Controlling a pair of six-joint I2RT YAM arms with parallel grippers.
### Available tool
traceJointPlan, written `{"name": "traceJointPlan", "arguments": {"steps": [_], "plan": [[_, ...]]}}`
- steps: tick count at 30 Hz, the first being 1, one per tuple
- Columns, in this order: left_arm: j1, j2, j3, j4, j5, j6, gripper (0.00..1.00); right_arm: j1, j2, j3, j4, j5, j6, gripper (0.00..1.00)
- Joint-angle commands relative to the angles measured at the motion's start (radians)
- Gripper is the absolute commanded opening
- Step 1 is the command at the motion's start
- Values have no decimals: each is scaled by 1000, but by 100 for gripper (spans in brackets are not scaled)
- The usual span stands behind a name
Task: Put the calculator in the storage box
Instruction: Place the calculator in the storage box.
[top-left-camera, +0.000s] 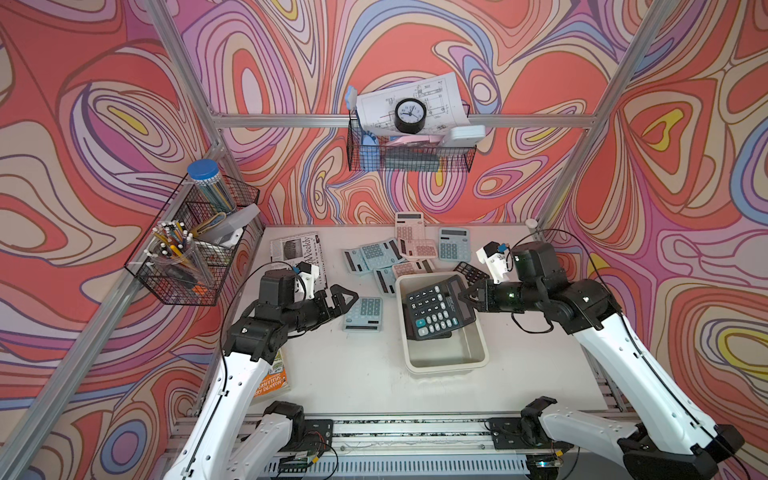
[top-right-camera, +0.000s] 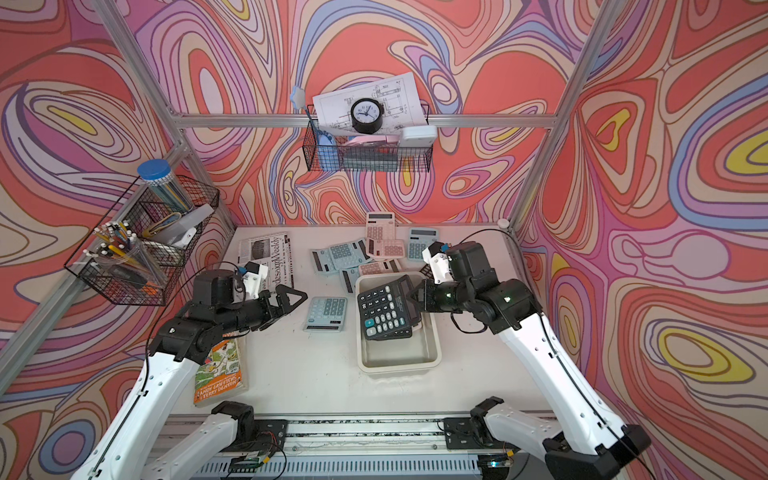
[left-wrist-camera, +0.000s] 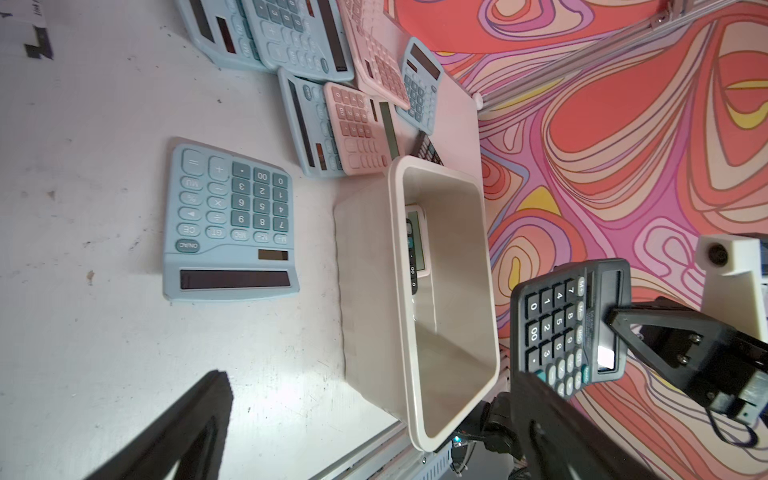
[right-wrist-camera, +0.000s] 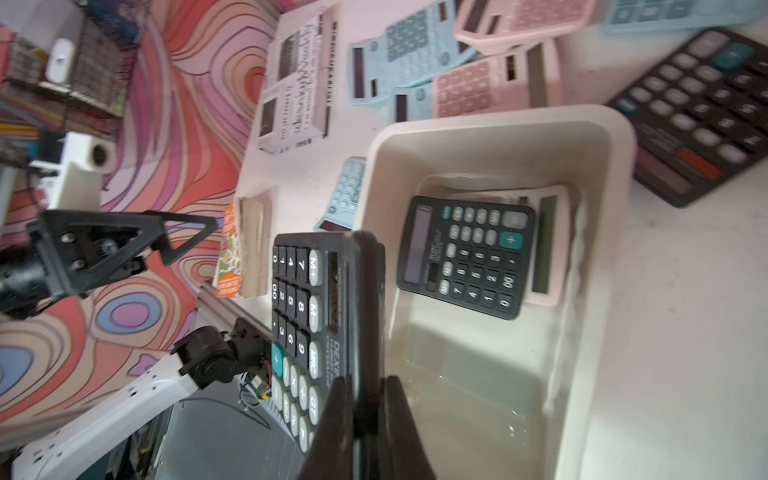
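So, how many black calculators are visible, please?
3 black calculators: one in the right gripper over the storage box, one inside it, one on the table beyond; more may be hidden.

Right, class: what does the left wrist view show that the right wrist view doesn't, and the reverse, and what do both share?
Left wrist only: the lone blue calculator in full, the right gripper from outside. Right wrist only: the orange book, the open left gripper, a second black calculator in full, lying on a pink calculator inside the storage box. Both: the storage box, the black calculator the right gripper holds, and the pile of blue and pink calculators.
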Motion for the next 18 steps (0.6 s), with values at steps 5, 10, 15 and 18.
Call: {"name": "traceJointPlan", "arguments": {"steps": [5,10,15,18], "plan": [[7,46,-91,67,-67,-27,98,5,94,24,-171,249,144,0],[9,74,-108,74,-71,-15,98,44,161,40,-235,285,201,0],[22,99,-130,100,-59,-14,98,100,219,53,-310,311,212,0],[30,121,-136,114,-51,-13,98,129,230,48,-332,308,216,0]]}}
